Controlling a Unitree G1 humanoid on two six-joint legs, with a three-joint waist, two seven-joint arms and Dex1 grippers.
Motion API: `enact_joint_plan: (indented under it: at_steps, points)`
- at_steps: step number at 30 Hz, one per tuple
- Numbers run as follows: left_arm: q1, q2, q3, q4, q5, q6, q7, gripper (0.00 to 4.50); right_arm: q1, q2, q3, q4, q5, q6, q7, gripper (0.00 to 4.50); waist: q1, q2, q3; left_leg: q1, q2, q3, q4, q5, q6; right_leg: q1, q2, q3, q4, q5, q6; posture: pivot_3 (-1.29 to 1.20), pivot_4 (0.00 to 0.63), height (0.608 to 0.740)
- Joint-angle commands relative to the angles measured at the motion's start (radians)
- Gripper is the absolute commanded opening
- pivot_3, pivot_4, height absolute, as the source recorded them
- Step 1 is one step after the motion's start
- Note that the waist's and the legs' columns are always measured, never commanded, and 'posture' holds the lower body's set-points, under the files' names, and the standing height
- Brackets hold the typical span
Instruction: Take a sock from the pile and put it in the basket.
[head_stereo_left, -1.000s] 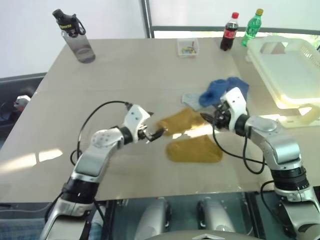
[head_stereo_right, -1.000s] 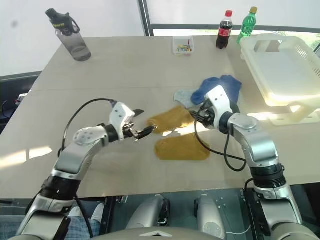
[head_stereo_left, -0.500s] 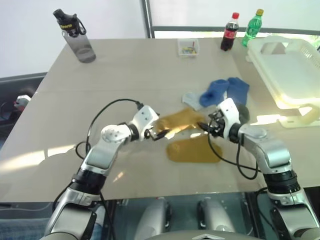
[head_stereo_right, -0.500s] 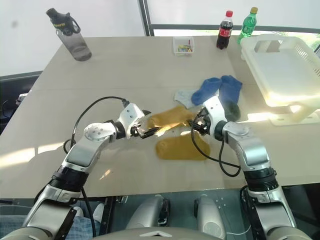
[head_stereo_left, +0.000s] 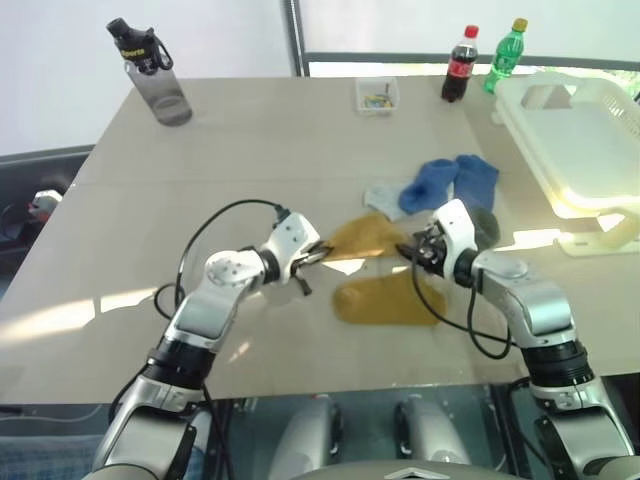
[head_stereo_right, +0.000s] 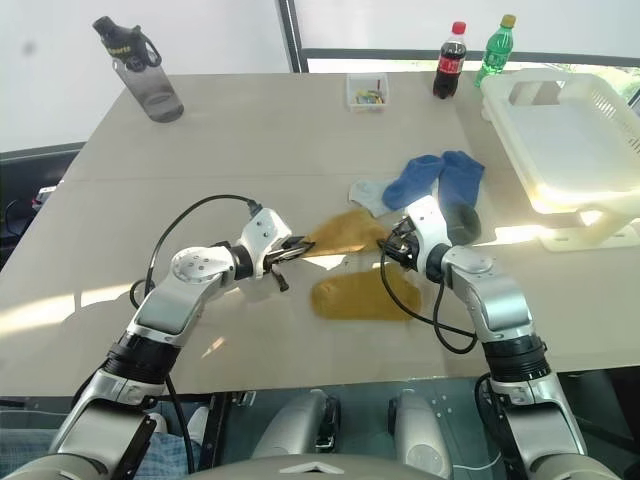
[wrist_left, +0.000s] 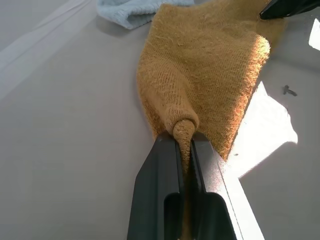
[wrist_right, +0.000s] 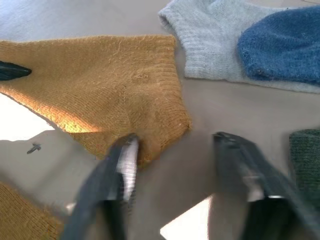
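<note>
Left wrist view shows the left gripper (wrist_left: 184, 142) pinched tight on a bunched corner of the mustard sock (wrist_left: 210, 65), the knit squeezed up between its two black fingers. From the head camera this sock (head_stereo_left: 365, 238) lies flat near the middle of the table (head_stereo_left: 250, 150), at the near edge of the pile (head_stereo_left: 440, 195) of blue, grey and dark green socks. A second mustard sock (head_stereo_left: 385, 298) lies just beside it, toward the table's near edge. The right gripper (wrist_right: 185, 150) stands with its fingers parted, one finger touching the sock's opposite end, not clamped on it. The basket (head_stereo_left: 575, 130) sits at the table's far right corner, well apart from the pile.

The step in hand looks like the pick-up: one end is secured, the other not yet. Next, the right fingers would likely need to close on their end, or the left arm lift alone, before the sock is carried across to the basket without dragging its neighbours along.
</note>
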Motion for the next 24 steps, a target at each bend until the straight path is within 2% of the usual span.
enact_joint_plan:
  at_steps: [1,2,3,9,12,18,21,24]
  points:
    - [0.006,0.007,0.011,-0.015,0.008,0.009,-0.005,0.0,-0.005,0.005,-0.002,-0.016,0.003,-0.02,0.001,0.49,0.0,0.0,0.0,0.0,0.0,0.0,0.0,0.0,0.0,0.0,0.0,0.0,0.0,0.0,0.0,0.0,0.15,0.74]
    - [0.008,0.008,0.012,-0.017,0.007,0.01,-0.005,0.0,-0.004,0.007,-0.001,-0.017,0.004,-0.02,0.001,0.36,0.0,0.0,0.0,0.0,0.0,0.0,0.0,0.0,0.0,0.0,0.0,0.0,0.0,0.0,0.0,0.0,0.15,0.74]
    - [0.009,0.009,0.013,-0.018,0.007,0.011,-0.005,0.0,-0.003,0.008,0.0,-0.018,0.004,-0.02,0.002,0.03,0.0,0.0,0.0,0.0,0.0,0.0,0.0,0.0,0.0,0.0,0.0,0.0,0.0,0.0,0.0,0.0,0.15,0.74]
    - [0.018,0.006,0.017,-0.036,0.0,0.011,-0.006,0.0,0.003,0.018,0.002,-0.027,0.008,-0.021,0.004,0.03,0.0,0.0,0.0,0.0,0.0,0.0,0.0,0.0,0.0,0.0,0.0,0.0,0.0,0.0,0.0,0.0,0.15,0.74]
    - [0.024,-0.003,0.042,-0.088,-0.031,0.024,-0.003,0.0,0.018,-0.003,0.0,-0.093,0.032,0.009,0.032,0.03,0.0,0.0,0.0,0.0,0.0,0.0,0.0,0.0,0.0,0.0,0.0,0.0,0.0,0.0,0.0,0.0,0.15,0.74]
    - [0.066,-0.009,0.124,-0.352,-0.178,0.211,0.005,0.0,0.043,-0.048,-0.058,-0.307,0.133,0.163,0.034,0.03,0.0,0.0,0.0,-0.002,0.001,-0.001,0.0,0.0,0.0,-0.001,-0.002,0.002,0.0,0.0,0.0,0.0,0.15,0.74]
    - [0.111,-0.005,0.151,-0.487,-0.276,0.31,0.002,0.0,0.07,-0.079,-0.139,-0.431,0.231,0.287,0.032,0.03,0.002,0.0,0.0,-0.002,0.001,-0.002,0.0,0.0,0.0,-0.001,-0.002,0.002,-0.001,0.0,0.0,0.0,0.15,0.74]
    - [0.172,0.028,0.159,-0.599,-0.344,0.397,-0.003,0.0,0.119,-0.154,-0.227,-0.539,0.328,0.403,0.054,0.03,0.003,0.0,0.0,-0.002,0.001,-0.002,0.0,0.0,0.0,0.0,-0.003,0.002,-0.001,0.0,0.0,0.0,0.15,0.74]
